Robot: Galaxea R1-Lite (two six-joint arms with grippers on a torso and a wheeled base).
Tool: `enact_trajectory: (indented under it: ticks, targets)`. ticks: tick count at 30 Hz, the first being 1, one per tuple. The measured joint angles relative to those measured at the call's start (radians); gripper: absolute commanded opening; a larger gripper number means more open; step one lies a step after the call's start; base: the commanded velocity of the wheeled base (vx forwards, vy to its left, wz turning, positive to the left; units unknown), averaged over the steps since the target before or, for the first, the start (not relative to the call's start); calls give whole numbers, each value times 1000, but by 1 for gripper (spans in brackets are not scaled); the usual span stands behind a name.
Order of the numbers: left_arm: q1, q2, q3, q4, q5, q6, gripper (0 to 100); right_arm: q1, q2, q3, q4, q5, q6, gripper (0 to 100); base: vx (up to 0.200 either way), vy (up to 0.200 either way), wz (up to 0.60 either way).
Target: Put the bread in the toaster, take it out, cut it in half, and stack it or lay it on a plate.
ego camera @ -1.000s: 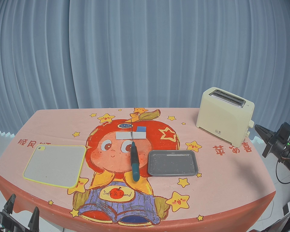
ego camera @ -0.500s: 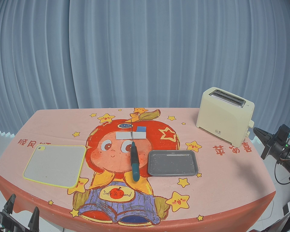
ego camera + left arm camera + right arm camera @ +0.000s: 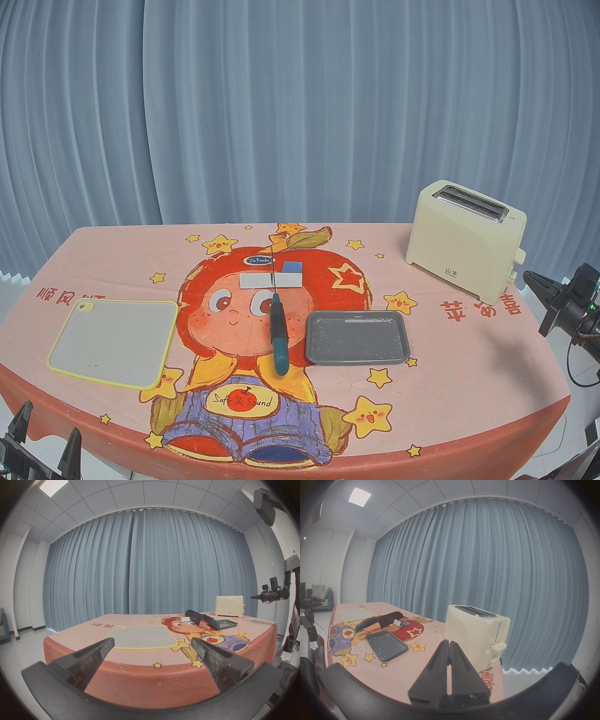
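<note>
Hanging at the head view's right edge, the right fingers (image 3: 541, 285) are pressed together, empty, just beside the toaster (image 3: 465, 240) on the tabletop (image 3: 475, 356); bottom left, the left fingers (image 3: 72, 447) gape wide, empty.

Toaster (image 3: 465, 247) smooth cream plastic, metal slots; tray (image 3: 356, 342) matt grey; tablecloth (image 3: 475, 369) printed cloth.

We see a staged test room in an office-like building: a grid ceiling (image 3: 150, 492) with a flat light panel (image 3: 53, 486), a blue curtain (image 3: 300, 106) along the whole wall, and a single table (image 3: 475, 375) under a cartoon cloth, with the toaster (image 3: 465, 240) at its far right corner.
</note>
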Motion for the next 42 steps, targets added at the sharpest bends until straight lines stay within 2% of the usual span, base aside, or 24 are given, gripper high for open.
enact_trajectory:
  ticks: [11,23,42]
  targets:
    - [0,0,0,0,0,0,100,-53,19,0,0,3,3,0,0,0,0]
    - [-1,0,0,0,0,0,100,-63,106,-8,-3,1,8,0,0,0,0]
    - [0,0,0,0,0,0,100,-135,274,-91,-5,8,41,0,0,0,0]
